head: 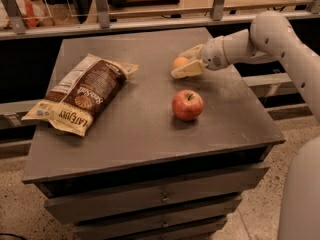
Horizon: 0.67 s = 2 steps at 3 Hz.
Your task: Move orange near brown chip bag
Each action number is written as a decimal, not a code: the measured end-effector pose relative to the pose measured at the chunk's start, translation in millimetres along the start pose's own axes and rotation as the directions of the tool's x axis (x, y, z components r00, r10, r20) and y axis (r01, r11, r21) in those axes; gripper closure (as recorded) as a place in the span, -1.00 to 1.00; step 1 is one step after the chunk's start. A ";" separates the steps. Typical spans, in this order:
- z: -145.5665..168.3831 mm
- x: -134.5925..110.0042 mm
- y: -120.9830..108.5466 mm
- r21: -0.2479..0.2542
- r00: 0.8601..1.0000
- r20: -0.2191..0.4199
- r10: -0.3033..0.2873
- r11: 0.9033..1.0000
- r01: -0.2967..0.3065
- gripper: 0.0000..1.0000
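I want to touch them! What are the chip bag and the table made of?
The brown chip bag looks like thin, fairly matte plastic film or paper: it is crinkled. The table looks like dull dark metal or laminate, faintly scuffed; I cannot tell which. The gripper, at the orange, looks like smooth cream plastic.
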State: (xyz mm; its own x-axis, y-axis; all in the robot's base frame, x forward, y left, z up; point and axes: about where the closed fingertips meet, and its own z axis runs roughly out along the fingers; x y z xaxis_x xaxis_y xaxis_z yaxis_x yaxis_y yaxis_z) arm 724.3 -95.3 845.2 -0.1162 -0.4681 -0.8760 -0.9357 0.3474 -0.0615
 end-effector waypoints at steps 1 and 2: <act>0.1 -4.7 0.2 -0.006 1.000 0.014 -0.006 1.000 0.006 0.28; -0.5 -26.6 6.1 -0.038 0.998 0.056 -0.022 0.999 0.024 0.76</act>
State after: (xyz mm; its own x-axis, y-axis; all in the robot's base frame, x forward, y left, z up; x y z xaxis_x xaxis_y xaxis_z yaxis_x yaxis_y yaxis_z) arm 721.4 -81.1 868.4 -0.0770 -0.4298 -0.8997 -0.9501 0.3051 -0.0644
